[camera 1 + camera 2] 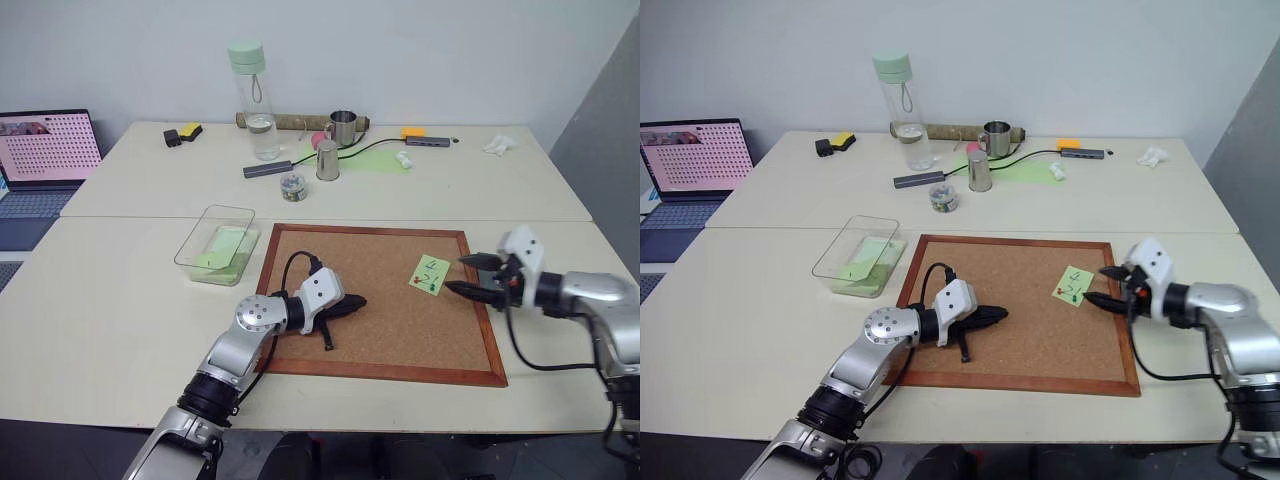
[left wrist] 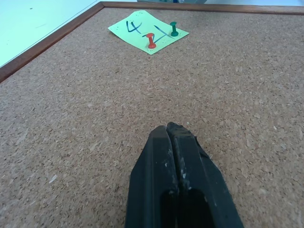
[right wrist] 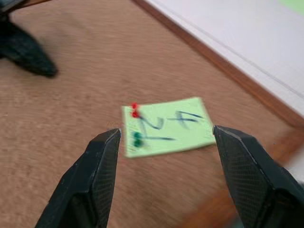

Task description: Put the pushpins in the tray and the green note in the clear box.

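I see the clear box (image 1: 215, 243) at far left, off the cork board (image 1: 380, 330), with pale-green paper lying in it.

Left gripper (image 1: 352, 301) rests low over the board's left half, fingers clenched together, grasping nothing. It points across the board toward the note.

Green note (image 1: 430, 274) sits in the board's upper right part, near the right frame, pinned by two pushpins: red pin (image 2: 151, 41) and green pin (image 2: 174, 30), side by side along the note's near edge, both upright. I can make out the tray in these views.

Right gripper (image 1: 471, 276) hovers just right of the note, over the board's right frame, fingers part open and empty. In its wrist view the note lies straight ahead between the two fingers (image 3: 92, 175), the pins on the side toward the left gripper.

Judgement: the right arm is much nearer; the left is well apart. The pins must come out first, and they lie ahead of the right gripper, across the note, so it needs a short reach forward.
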